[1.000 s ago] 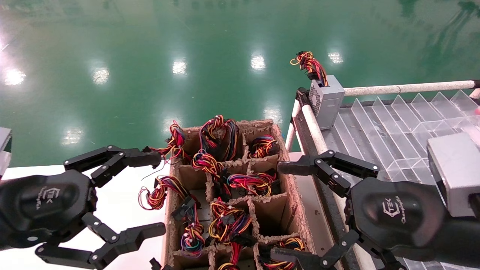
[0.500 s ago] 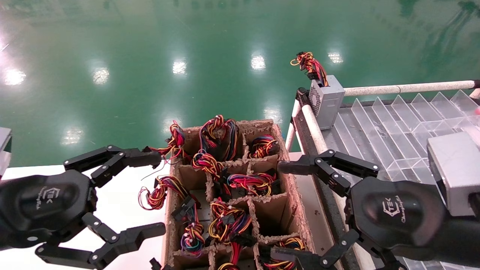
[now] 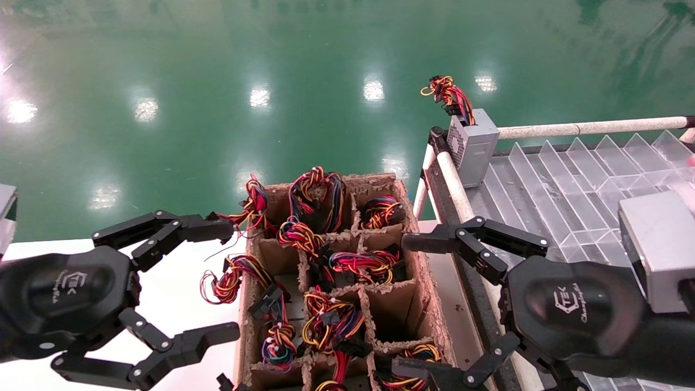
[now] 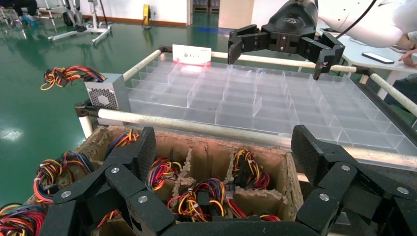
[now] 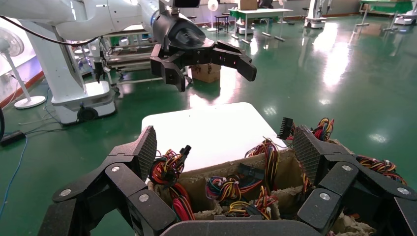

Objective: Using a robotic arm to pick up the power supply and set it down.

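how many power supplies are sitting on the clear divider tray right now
1. A single power supply stands at the far left corner of the clear divider tray, wire bundle on top. Others sit in the cardboard box, not on the tray; the right gripper hides part of the tray.

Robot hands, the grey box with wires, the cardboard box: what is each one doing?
Left gripper: open, holding nothing, beside the crate.
Right gripper: open, holding nothing, over the crate's edge.
Power supply: upright at the clear tray's corner.
Cardboard crate: compartments mostly filled with wire bundles.
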